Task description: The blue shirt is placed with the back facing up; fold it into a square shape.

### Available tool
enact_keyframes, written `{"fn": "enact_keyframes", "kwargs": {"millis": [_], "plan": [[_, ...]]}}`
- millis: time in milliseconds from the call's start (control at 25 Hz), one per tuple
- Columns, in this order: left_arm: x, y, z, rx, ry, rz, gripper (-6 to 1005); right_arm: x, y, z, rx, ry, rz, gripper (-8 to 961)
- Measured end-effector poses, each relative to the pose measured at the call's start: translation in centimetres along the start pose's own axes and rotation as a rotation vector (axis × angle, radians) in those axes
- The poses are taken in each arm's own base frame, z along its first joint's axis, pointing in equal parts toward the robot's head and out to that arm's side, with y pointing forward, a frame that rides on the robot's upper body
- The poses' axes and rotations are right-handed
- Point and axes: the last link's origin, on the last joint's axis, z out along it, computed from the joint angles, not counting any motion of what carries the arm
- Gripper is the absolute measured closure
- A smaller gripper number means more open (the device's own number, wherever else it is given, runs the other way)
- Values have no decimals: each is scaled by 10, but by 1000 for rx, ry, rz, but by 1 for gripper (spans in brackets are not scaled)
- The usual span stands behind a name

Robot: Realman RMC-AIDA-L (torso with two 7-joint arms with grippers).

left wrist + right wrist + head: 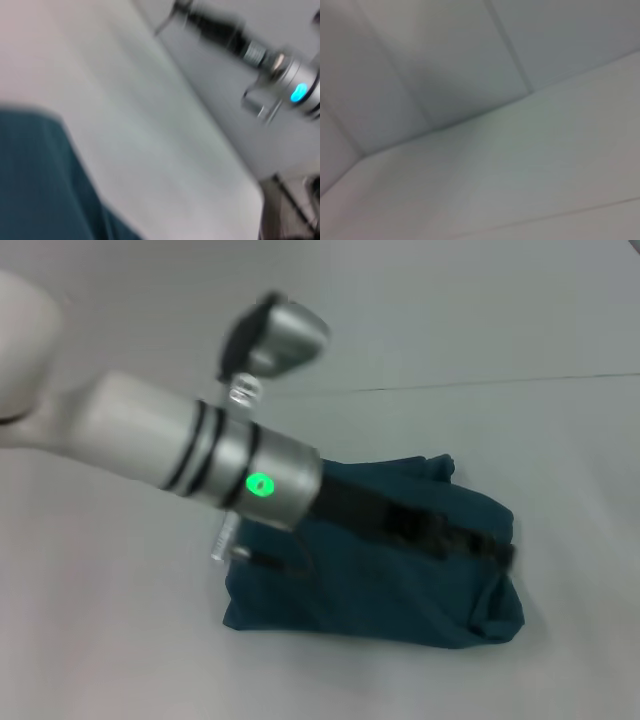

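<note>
The blue shirt lies on the white table as a compact, roughly rectangular folded bundle, with a rumpled right edge. My left arm reaches across it from the upper left. Its black left gripper is low over the shirt's right side, and motion blur hides whether it touches the cloth. The left wrist view shows a corner of the blue shirt with bare table beside it. Farther off in that view my right arm hangs above the table, with the right gripper at its far end. The right wrist view shows only table and wall.
The white table spreads around the shirt on every side. A seam line runs across the surface behind the shirt. The table edge and a dark floor area show in the left wrist view.
</note>
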Motion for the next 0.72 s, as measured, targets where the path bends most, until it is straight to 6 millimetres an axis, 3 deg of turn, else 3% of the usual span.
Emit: {"fn": "enact_keyframes", "kwargs": {"millis": [160, 280, 520, 640, 720], "plan": [[5, -16, -52, 0, 171, 119, 141, -11, 16, -3, -53, 134, -41, 875], [-6, -33, -84, 45, 244, 212, 91, -21, 28, -7, -78, 236, -46, 855], [-34, -52, -119, 97, 211, 302, 91, -34, 52, -5, -115, 522, 61, 816], [-43, -58, -128, 116, 180, 307, 90, -32, 62, 3, -102, 638, 82, 796], [-51, -63, -133, 138, 154, 297, 90, -28, 66, 9, -77, 687, 92, 730]]}}
